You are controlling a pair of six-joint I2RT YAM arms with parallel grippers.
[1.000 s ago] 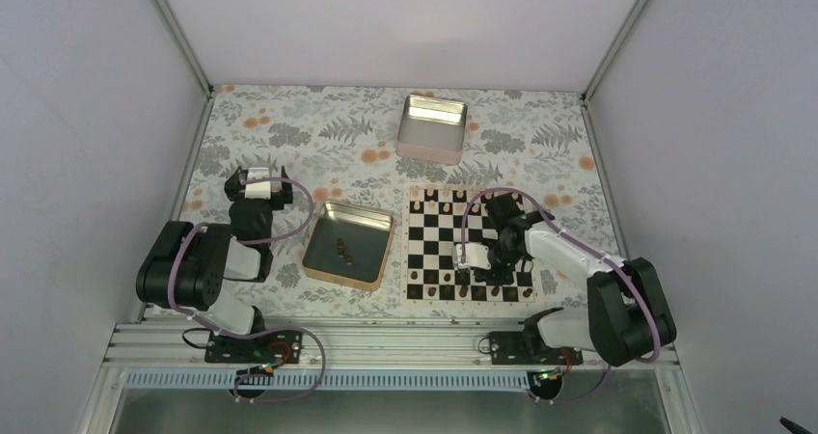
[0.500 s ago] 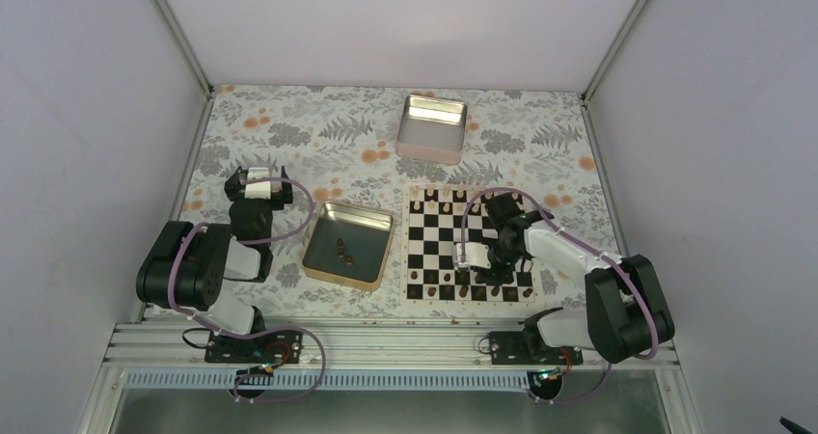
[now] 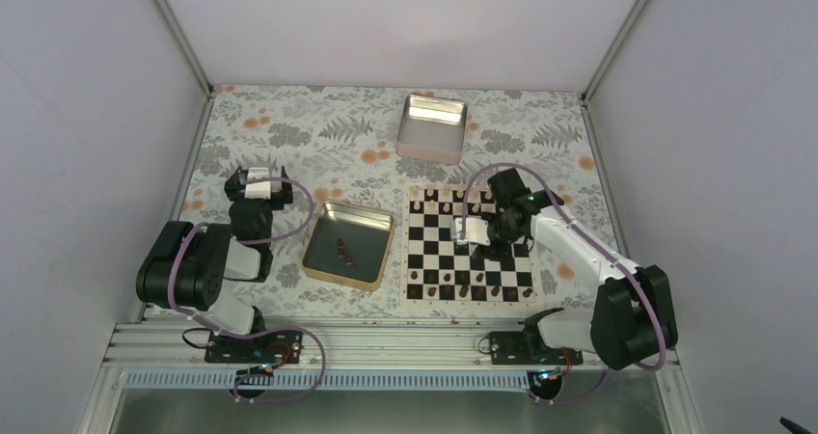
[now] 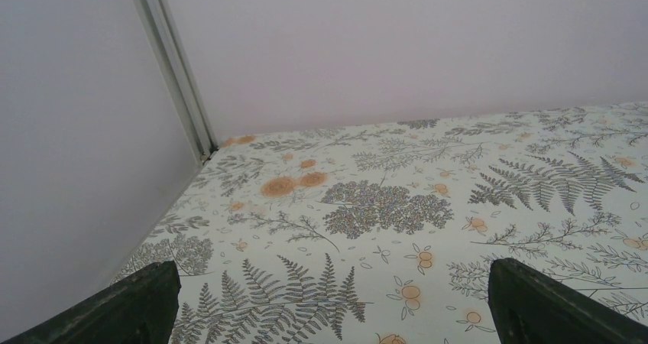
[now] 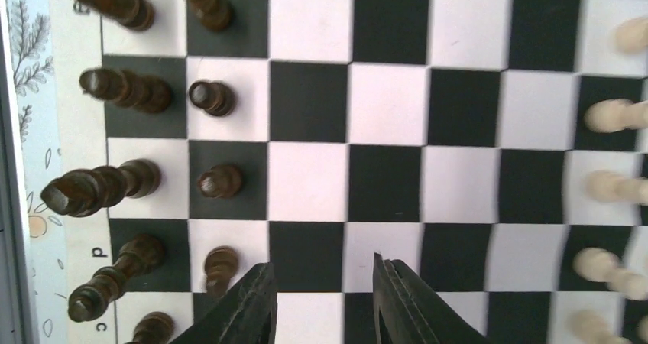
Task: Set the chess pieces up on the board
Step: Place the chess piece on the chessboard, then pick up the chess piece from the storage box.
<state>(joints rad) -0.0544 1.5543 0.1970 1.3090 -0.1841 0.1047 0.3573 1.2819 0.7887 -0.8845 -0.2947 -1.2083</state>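
Note:
The board (image 3: 431, 251) lies in front of my right arm, and it fills the right wrist view (image 5: 386, 103). Dark chess pieces (image 3: 463, 285) stand in its two nearest rows. In the right wrist view they stand at the left as a back row (image 5: 99, 187) and a line of pawns (image 5: 218, 181). My right gripper (image 3: 490, 246) hangs over the board's middle, open (image 5: 322, 264), with only bare squares between its fingers. A dark pawn (image 5: 220, 264) stands just left of its left finger, apart from it. More dark pieces (image 3: 343, 251) lie in the gold tray. My left gripper (image 3: 259, 188) rests open (image 4: 328, 306) over the cloth.
Pale pieces (image 5: 615, 115) line the board's far rows (image 3: 449, 201). The gold-rimmed tray (image 3: 333, 275) sits left of the board. A silver tin (image 3: 432, 125) stands behind it. Frame posts and white walls close in the floral cloth.
My right gripper has opened and drawn back from the near rows toward the board's middle, leaving the dark pieces standing. The left arm has stayed still.

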